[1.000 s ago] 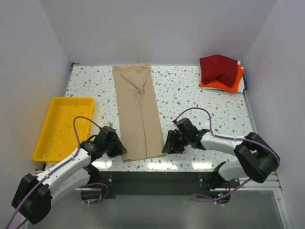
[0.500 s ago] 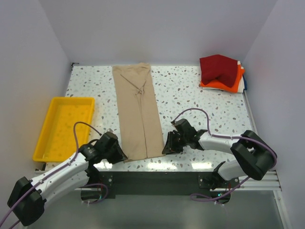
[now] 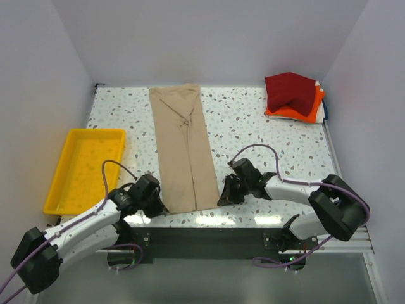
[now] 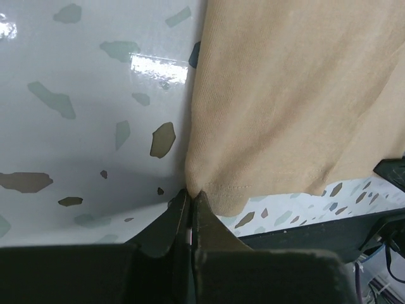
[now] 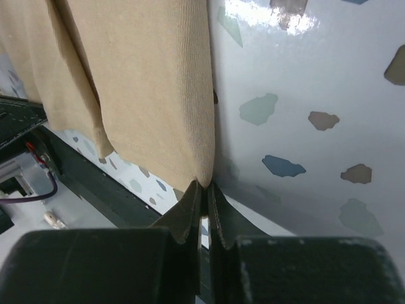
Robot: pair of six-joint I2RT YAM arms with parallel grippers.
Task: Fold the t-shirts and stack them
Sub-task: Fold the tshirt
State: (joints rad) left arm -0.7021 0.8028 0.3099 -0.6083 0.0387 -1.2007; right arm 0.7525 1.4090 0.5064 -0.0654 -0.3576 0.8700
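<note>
While the tan t-shirt point(image 3: 183, 149) lies as a long narrow strip on the table point(image 3: 253, 126), running from 12 o'clock to 6 o'clock just left of centre, you are at the start of its lengthwise fold. The sides look already turned in, and the near hem is what you are gripping.

At 9 o'clock sits the yellow tray point(image 3: 54, 190). At 2 o'clock, in the far corner, the dark red t-shirt point(image 3: 290, 92) rests folded on the bright orange t-shirt point(image 3: 294, 114), well apart from your work.

Your left fingers point(image 3: 157, 201) are clenched on the hem's 7 o'clock corner, and your right fingers point(image 3: 225, 192) on its 5 o'clock corner.

Next, by my judgement, you need to lift both corners together and level. Then carry them toward 12 o'clock so the hem lands on the collar end without the strip skewing.

The overhead view gives you the whole layout and the strip's straightness, but the arms hide the pinch itself. Only the wrist views show it. In each, the left fingers point(image 4: 171, 225) and the right fingers point(image 5: 190, 215) are closed with the cloth corner caught thinly at the very tips, so a slip looks possible.
</note>
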